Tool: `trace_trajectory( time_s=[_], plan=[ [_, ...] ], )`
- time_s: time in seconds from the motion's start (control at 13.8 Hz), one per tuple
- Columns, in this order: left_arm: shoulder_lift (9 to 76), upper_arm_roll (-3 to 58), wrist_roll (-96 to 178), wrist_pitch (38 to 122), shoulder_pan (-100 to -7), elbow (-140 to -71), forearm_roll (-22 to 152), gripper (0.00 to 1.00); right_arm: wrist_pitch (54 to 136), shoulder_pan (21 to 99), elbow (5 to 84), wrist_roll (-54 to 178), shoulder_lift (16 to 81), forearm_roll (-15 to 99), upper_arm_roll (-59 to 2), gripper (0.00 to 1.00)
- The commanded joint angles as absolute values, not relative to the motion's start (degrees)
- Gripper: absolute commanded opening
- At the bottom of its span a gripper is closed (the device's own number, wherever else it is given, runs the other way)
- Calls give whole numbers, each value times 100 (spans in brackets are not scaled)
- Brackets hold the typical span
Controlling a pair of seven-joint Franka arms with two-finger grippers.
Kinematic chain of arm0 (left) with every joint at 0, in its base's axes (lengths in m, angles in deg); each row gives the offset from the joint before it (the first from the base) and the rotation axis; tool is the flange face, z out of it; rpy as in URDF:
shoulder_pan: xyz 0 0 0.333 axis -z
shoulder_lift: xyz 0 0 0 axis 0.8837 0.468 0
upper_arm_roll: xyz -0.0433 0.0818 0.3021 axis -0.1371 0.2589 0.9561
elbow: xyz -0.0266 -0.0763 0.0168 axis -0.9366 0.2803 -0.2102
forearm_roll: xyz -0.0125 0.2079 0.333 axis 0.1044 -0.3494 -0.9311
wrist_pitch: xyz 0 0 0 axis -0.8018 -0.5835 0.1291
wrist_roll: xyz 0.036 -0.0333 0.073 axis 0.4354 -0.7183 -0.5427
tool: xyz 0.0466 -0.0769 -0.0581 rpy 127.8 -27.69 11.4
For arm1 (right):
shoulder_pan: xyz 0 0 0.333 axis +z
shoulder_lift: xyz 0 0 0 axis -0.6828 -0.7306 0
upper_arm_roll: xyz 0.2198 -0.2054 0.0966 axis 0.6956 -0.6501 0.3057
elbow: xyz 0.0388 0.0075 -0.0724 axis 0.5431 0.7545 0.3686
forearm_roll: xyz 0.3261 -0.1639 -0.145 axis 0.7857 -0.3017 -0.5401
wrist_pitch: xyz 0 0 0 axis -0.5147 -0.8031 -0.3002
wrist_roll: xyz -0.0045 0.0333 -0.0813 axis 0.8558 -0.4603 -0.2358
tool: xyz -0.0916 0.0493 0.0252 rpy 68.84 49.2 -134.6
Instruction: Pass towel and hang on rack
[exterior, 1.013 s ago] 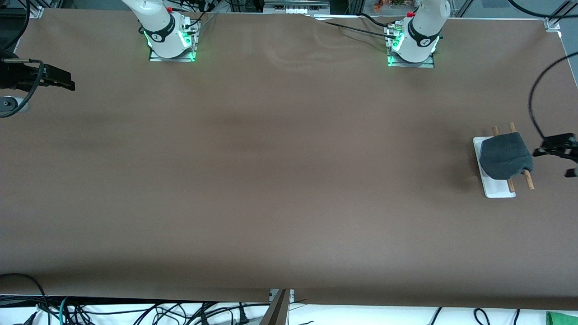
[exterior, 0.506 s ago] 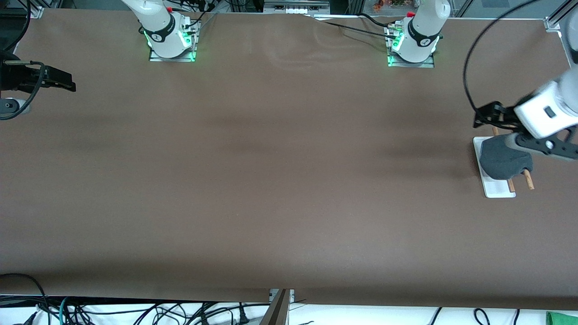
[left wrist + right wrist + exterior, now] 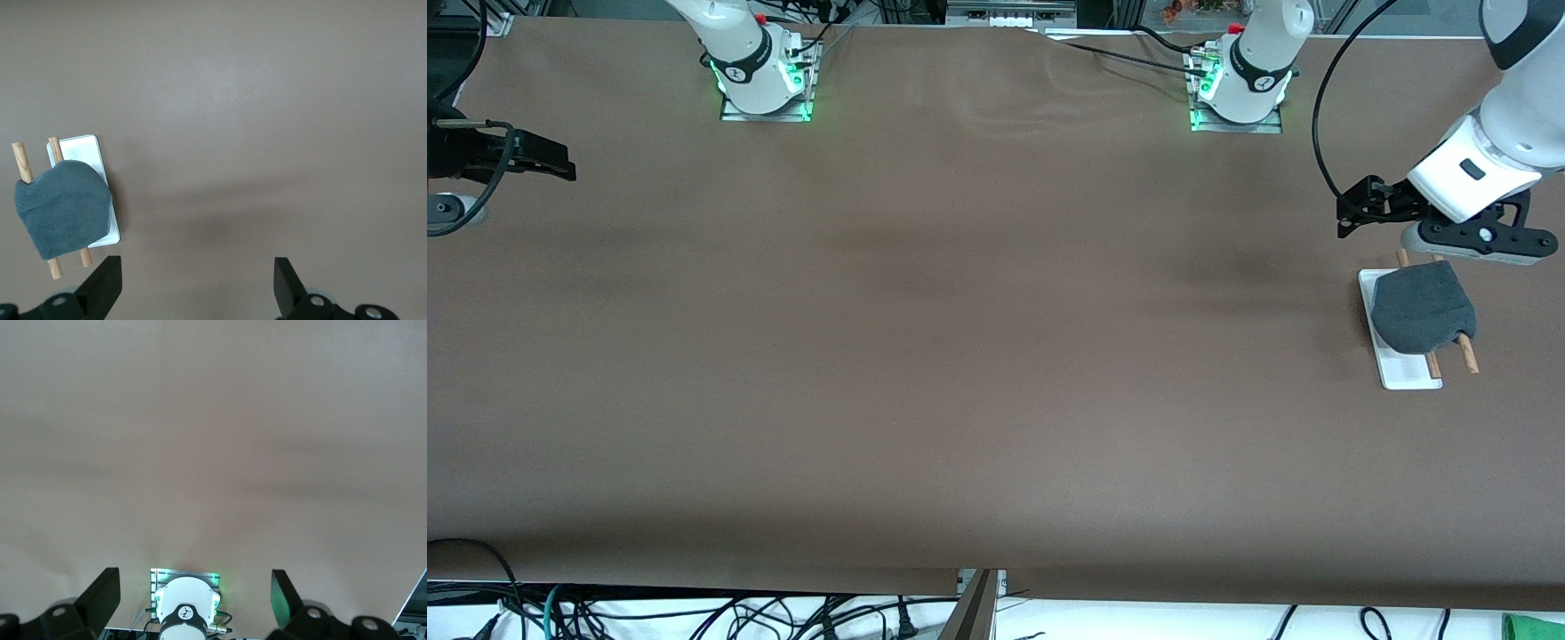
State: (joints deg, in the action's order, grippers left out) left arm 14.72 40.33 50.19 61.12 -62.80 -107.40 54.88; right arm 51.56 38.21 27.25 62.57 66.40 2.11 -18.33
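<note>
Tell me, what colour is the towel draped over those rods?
Dark grey towel, seen best in the left wrist view.

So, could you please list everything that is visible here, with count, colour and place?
towel: one, dark grey, draped over the rack's rods.
rack: one, white base with two brown rods, at the left arm's end of the table.
table: one, brown cover.
cables: several, black, under the table edge nearest the front camera.
left pincer: one, black, open, up above the table beside the rack.
right pincer: one, black, open, waiting at the right arm's end.
</note>
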Motion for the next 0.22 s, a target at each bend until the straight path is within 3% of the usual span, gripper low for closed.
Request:
trace_trajectory(
  time_s=[0.0,0.14],
  plan=[
    [1211,4111,4923,6262,-6139,-11012,5417,100,5137,3796,2605,6359,6596,288,-1847,100],
    [1194,4111,4923,6253,-6069,-11020,5417,100,5146,3788,2605,6359,6596,288,-1847,100]
  ],
)
